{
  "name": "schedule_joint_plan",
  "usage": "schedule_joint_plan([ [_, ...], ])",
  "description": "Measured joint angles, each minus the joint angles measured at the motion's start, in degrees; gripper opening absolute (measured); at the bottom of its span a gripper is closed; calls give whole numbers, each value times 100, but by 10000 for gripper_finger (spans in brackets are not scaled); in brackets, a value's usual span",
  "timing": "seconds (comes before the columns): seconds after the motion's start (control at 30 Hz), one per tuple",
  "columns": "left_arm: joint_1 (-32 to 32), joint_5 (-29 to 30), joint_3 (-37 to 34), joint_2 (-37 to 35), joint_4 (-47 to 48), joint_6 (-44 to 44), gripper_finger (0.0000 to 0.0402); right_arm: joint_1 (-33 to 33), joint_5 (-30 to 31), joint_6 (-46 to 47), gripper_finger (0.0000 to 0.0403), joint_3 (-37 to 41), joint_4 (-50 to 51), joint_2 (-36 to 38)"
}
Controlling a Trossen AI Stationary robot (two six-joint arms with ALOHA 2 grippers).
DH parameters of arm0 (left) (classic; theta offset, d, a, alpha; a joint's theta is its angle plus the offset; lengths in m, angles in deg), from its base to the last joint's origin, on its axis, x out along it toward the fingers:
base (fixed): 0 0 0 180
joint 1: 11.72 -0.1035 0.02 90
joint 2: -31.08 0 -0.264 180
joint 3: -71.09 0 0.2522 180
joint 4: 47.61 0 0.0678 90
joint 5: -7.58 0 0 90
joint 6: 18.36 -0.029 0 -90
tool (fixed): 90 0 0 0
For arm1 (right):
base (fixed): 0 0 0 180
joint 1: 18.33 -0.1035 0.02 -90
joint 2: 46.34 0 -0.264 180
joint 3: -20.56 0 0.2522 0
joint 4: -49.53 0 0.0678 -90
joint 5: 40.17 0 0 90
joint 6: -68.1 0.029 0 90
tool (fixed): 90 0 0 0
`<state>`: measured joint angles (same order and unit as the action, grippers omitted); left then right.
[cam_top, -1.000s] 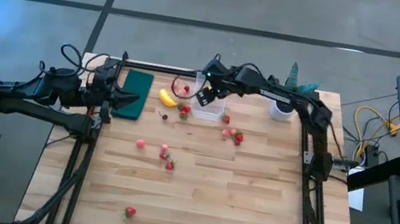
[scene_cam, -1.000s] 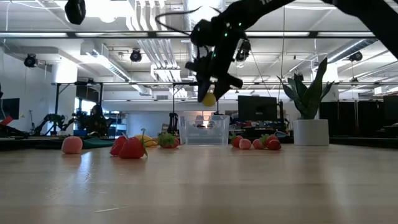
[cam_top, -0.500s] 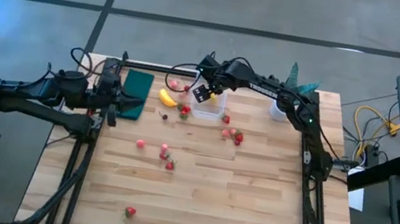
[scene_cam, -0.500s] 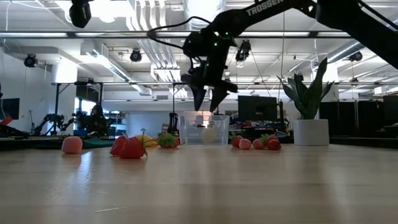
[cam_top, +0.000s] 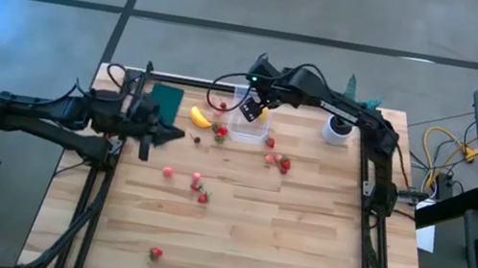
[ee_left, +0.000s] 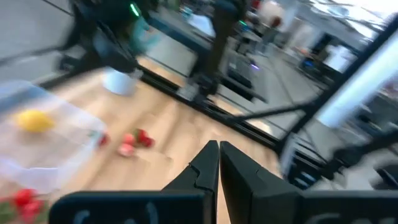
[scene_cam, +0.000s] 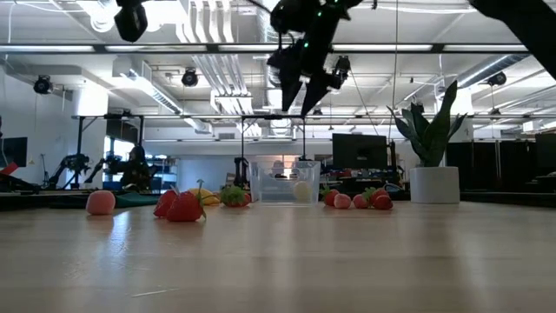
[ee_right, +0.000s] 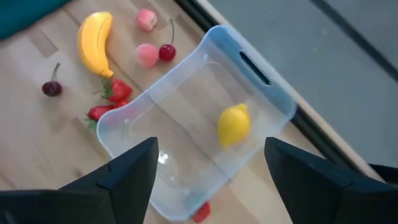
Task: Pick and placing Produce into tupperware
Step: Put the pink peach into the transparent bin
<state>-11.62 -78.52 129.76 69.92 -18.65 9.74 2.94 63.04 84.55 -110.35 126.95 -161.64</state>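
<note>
The clear tupperware (ee_right: 180, 112) stands at the table's far middle (cam_top: 249, 134), and the yellow lemon (ee_right: 234, 124) lies inside it on its floor. My right gripper (ee_right: 211, 180) hangs open high above the box (scene_cam: 297, 104) with nothing between its fingers. The banana (ee_right: 95, 42) and some strawberries (ee_right: 112, 93) lie on the table beside the box. More strawberries (cam_top: 199, 186) are scattered over the table's middle. My left gripper (cam_top: 181, 134) is shut and empty, held level above the table's left side, pointing right.
A dark green pad (cam_top: 165, 100) lies at the far left, and a white plant pot (cam_top: 337, 129) stands at the far right. Cherries (ee_right: 51, 88) lie near the banana. Strawberries lie right of the box (cam_top: 278, 162), and one lies near the front edge (cam_top: 156, 254).
My right gripper has opened above the tupperware and let go of the lemon, which has fallen into the box and now lies on its floor. That gripper has then risen well clear of the box. My left gripper has moved a little toward the table's right.
</note>
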Motion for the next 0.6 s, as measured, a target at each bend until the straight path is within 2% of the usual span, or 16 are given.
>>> schedule_joint_plan([
  [0.07,0,-243,0,61,-3,2,0,-86,105,2,280,29,207,178],
  [0.27,-2,-283,-2,117,-84,16,0,-359,247,246,277,460,564,672],
  [0.4,-10,-12,7,154,-126,-145,0,-525,288,641,278,1018,619,1066],
  [0.6,-9,-48,9,170,-253,-138,0,-865,353,1393,274,2036,596,1614],
])
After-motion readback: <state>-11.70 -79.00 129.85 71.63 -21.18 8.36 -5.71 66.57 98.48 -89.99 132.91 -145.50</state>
